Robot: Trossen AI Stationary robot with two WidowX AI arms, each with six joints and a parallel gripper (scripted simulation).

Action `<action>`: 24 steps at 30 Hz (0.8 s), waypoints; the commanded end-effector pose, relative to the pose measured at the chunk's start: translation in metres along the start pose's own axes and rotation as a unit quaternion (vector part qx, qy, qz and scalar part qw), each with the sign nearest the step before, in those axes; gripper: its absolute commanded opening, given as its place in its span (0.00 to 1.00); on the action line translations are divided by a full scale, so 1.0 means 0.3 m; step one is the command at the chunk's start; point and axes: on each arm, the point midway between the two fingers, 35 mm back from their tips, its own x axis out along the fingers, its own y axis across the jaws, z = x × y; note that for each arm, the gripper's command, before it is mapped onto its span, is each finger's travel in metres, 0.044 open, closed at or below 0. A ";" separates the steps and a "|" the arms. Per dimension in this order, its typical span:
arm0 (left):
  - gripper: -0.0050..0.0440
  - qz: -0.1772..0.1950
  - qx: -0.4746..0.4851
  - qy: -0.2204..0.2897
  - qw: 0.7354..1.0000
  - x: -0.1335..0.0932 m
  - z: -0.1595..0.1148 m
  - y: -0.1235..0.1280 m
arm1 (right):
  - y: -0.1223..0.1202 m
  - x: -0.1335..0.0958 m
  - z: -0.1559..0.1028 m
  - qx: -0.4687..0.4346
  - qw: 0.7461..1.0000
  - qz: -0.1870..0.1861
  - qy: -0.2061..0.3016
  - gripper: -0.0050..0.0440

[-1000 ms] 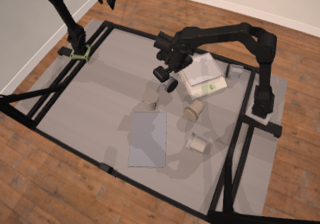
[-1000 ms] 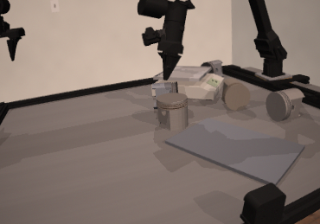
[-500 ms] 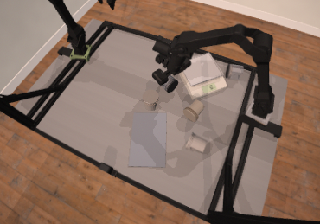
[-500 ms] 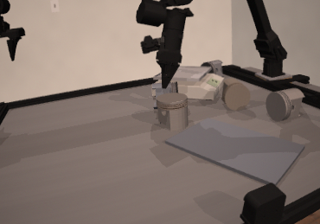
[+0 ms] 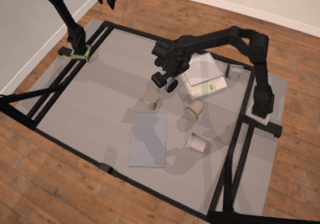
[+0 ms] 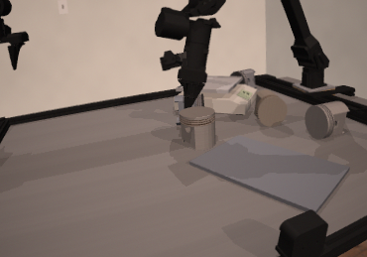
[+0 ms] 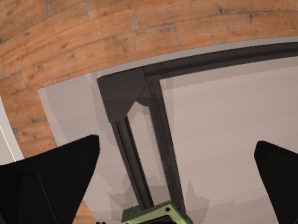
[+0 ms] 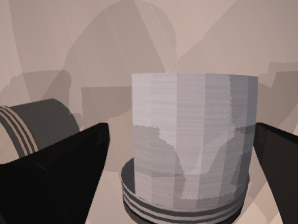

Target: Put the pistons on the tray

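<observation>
Fingers on the right gripper (image 5: 165,82) (image 6: 192,105) (image 8: 182,130) are wide open, nothing gripped, straddling a piston (image 5: 171,85) (image 8: 195,135), presumably to carry it to the scale (image 5: 207,87) (image 6: 230,100). Tray (image 5: 148,140) (image 6: 273,172) sits lower centre in the top view, no pistons on it.
</observation>
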 end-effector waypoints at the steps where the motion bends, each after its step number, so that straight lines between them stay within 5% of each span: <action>1: 1.00 -0.002 0.002 0.001 1.000 0.000 -0.001 -0.002 | -0.012 0.049 -0.019 -0.002 1.000 -0.009 0.011 0.87; 5: 1.00 -0.002 0.002 0.001 1.000 0.000 -0.001 -0.002 | -0.014 0.057 -0.023 -0.003 1.000 -0.011 0.014 0.87; 6: 1.00 -0.002 0.002 0.001 1.000 0.000 -0.001 -0.002 | -0.014 0.057 -0.023 -0.003 1.000 -0.011 0.014 0.43; 24: 1.00 -0.002 0.002 0.001 1.000 0.000 -0.001 -0.002 | -0.014 0.057 -0.023 -0.003 1.000 -0.011 0.014 0.43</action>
